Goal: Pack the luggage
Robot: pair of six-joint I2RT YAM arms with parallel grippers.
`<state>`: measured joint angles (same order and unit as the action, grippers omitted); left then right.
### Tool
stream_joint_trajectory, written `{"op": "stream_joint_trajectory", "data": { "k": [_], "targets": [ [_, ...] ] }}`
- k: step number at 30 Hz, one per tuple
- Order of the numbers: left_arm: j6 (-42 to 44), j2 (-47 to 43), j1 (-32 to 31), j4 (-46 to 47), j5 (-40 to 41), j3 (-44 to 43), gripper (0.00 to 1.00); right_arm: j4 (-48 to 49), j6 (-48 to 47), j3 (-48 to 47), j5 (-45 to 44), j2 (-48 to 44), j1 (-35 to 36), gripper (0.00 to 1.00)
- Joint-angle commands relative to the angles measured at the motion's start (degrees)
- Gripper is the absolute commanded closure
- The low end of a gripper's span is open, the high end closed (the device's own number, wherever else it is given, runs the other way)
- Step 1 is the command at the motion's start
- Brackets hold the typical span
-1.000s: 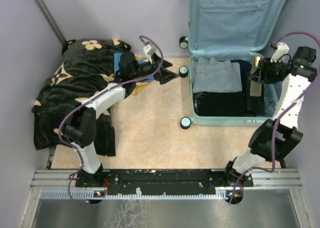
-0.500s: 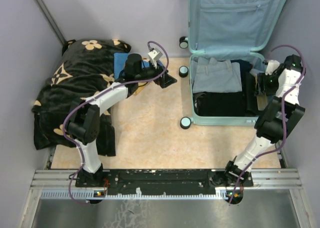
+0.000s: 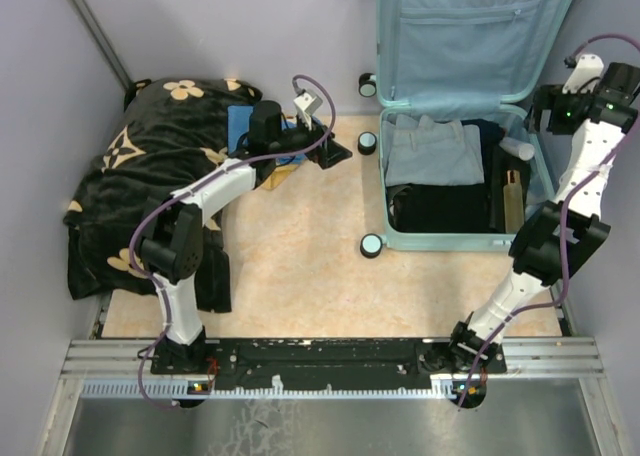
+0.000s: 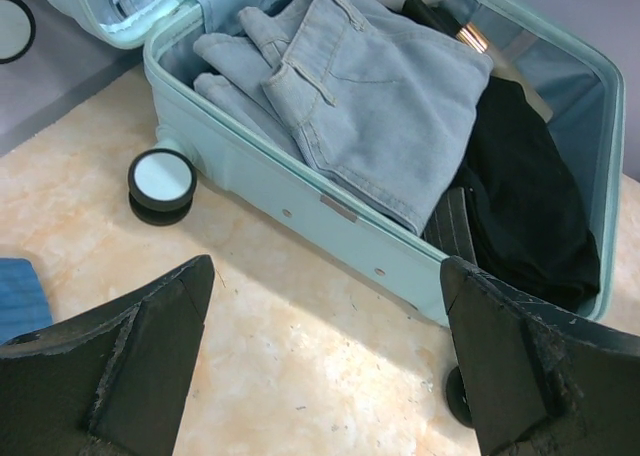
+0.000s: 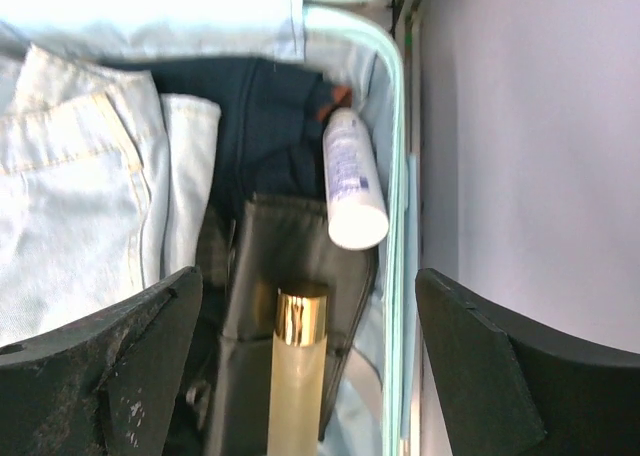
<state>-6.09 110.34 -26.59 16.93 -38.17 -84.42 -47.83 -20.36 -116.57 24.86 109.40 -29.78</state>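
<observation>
While the mint suitcase lies open at upper right | packed: folded jeans, black garment, dark pouch, gold-capped bottle, white bottle | probably left: blue cloth by flowered blanket, upper left; lid unclosed | left gripper: fingers wide apart, empty | right gripper: fingers apart above bottles, empty

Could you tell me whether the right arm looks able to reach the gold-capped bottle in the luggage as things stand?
Probably yes. The right gripper hangs open above the gold-capped bottle, which lies uncovered on a dark pouch by the right wall of the luggage; nothing sits between them.
</observation>
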Motion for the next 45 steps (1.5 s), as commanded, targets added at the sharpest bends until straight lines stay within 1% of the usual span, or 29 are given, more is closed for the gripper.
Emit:
{"op": "stream_joint_trajectory", "data": {
  "k": [1,3,6,8,10,12,15,17,21,23,25,28,29,31,33,37,42,45],
  "targets": [
    [-1.0,4.0,0.2,0.5,-0.7,-4.8,0.0,5.4,4.8,-3.7,1.4,0.7,0.6,0.13],
    [-2.2,7.3,-0.4,0.1,0.7,-8.3,0.0,5.5,4.8,-3.5,-1.8,2.0,0.8,0.12],
    [-2.1,12.6,-1.9,-1.2,5.3,-13.8,0.0,5.6,3.5,-3.6,-6.8,5.0,0.8,0.13],
    [-2.2,15.3,-3.0,-1.2,8.4,-16.6,0.0,5.9,2.4,-3.3,-9.2,7.1,0.9,0.15],
    [-2.3,17.2,-3.8,-1.3,9.2,-18.8,0.0,6.2,1.4,-3.2,-10.4,9.0,0.9,0.19],
    [-2.3,17.8,-4.4,-0.4,9.9,-18.8,0.0,6.9,0.7,-2.8,-11.2,10.5,0.9,0.23],
    [-1.2,18.5,-5.7,0.0,11.1,-18.2,0.0,8.9,-0.8,-1.0,-12.9,11.6,0.9,0.25],
    [-0.5,19.3,-6.9,-1.1,13.0,-18.1,0.0,10.3,-2.4,0.6,-13.7,12.2,1.0,0.27],
    [-0.2,20.1,-8.3,-3.5,15.3,-17.1,0.0,12.7,-5.2,3.4,-15.7,13.6,1.2,0.35],
    [-0.7,19.7,-8.3,-3.6,16.1,-16.0,0.0,12.8,-6.0,3.4,-15.5,14.8,1.2,0.44],
    [-0.8,19.2,-8.2,-3.9,17.4,-15.0,0.0,12.2,-5.9,3.1,-14.4,16.0,1.2,0.56],
    [-1.7,18.5,-7.3,-4.1,17.3,-14.5,0.0,10.3,-4.9,2.7,-10.7,16.8,1.4,0.81],
    [-2.3,18.4,-7.0,-4.5,17.0,-14.7,0.0,9.5,-4.5,2.7,-8.6,16.8,1.7,0.91],
    [-3.5,18.1,-6.1,-5.2,16.9,-15.2,0.0,7.6,-4.2,3.0,-5.8,16.7,2.6,1.0],
    [-5.0,17.2,-4.8,-5.3,16.6,-14.9,0.0,6.2,-4.4,3.9,-4.6,16.1,3.8,1.0],
    [-5.1,14.5,-2.6,-6.3,15.7,-12.4,0.0,8.1,-2.4,8.7,-1.5,12.6,7.5,1.0],
    [-3.9,12.3,-0.5,-8.6,14.0,-10.8,0.0,9.9,3.3,11.9,2.7,10.6,10.1,1.0],
    [-2.6,11.2,-0.2,-8.3,13.5,-9.9,0.0,11.3,5.9,13.6,4.4,9.5,11.5,1.0]
  ]
}}
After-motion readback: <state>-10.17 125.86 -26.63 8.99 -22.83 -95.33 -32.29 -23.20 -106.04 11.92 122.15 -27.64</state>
